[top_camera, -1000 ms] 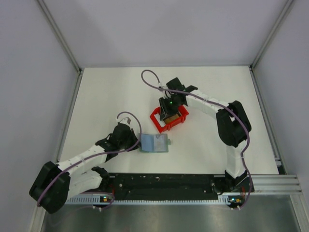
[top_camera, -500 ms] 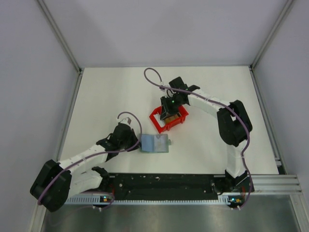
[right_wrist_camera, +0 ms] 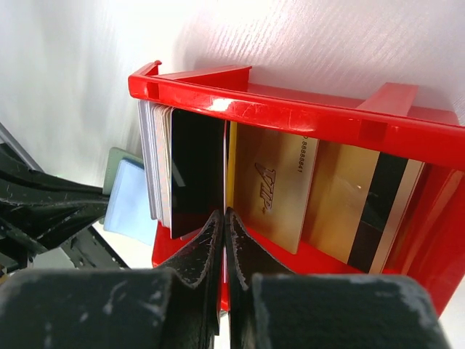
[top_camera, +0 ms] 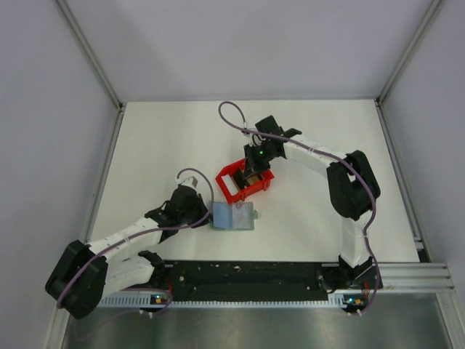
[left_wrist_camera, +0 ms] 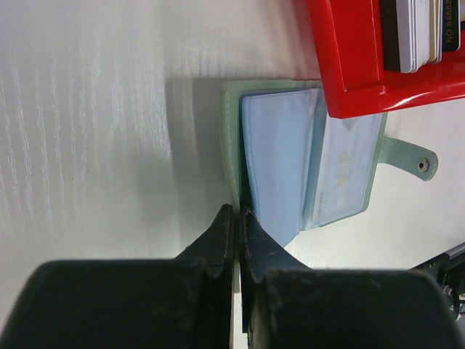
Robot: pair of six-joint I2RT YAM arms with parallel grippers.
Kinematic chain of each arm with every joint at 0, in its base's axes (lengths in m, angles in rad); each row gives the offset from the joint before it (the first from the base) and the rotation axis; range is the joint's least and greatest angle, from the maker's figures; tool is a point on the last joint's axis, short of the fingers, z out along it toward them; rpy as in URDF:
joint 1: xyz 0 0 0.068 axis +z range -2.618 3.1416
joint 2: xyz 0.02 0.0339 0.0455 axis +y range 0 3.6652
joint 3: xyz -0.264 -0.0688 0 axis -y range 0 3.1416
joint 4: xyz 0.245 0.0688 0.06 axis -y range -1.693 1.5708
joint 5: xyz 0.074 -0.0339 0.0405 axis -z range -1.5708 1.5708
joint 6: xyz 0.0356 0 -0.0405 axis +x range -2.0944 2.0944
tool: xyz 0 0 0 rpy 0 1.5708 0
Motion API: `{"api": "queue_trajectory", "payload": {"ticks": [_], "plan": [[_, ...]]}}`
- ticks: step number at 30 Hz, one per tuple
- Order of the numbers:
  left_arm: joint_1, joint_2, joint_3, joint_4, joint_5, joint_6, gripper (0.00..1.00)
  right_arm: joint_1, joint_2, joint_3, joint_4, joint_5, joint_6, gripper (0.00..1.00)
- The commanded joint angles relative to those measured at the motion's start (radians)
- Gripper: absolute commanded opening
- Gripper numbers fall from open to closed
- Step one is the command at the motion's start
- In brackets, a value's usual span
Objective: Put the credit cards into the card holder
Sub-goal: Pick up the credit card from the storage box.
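so the left gripper (left_wrist_camera: 236, 212) is clamped on the edge of the open card holder (left_wrist_camera: 280, 156) mid desk (top_camera: 160, 145), and the right gripper (right_wrist_camera: 224, 216) is pinched shut on one of the credit cards (right_wrist_camera: 270, 190) standing in the red bin (right_wrist_camera: 290, 116) just behind it

slanted "VIP" logo on gold card (right_wrist_camera: 270, 190) standing in red bin (right_wrist_camera: 305, 116), digits "8888" partly readable along that card's edge, faint "VIP" on pocketed card (left_wrist_camera: 343, 171) inside card holder (left_wrist_camera: 280, 156), "NO" on banded card (left_wrist_camera: 450, 29) in bin, rest unreadable
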Motion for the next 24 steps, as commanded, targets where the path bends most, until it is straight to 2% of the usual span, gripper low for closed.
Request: {"api": "queue_trajectory", "payload": {"ticks": [1,16,19,24], "plan": [[0.004,0.002,0.004,0.034,0.009,-0.001,0.0,0.001,-0.028,-0.007,0.038,0.019,0.001,0.0],[0.005,0.005,0.001,0.039,0.012,-0.001,0.0,0.088,0.025,0.013,0.038,0.114,-0.007,0.01],[0.005,0.005,0.001,0.041,0.012,-0.001,0.0,0.093,0.029,0.016,0.03,0.134,-0.009,0.08],[0.004,0.005,0.001,0.042,0.012,0.001,0.0,0.103,0.043,0.025,0.018,0.131,-0.022,0.1]]}}
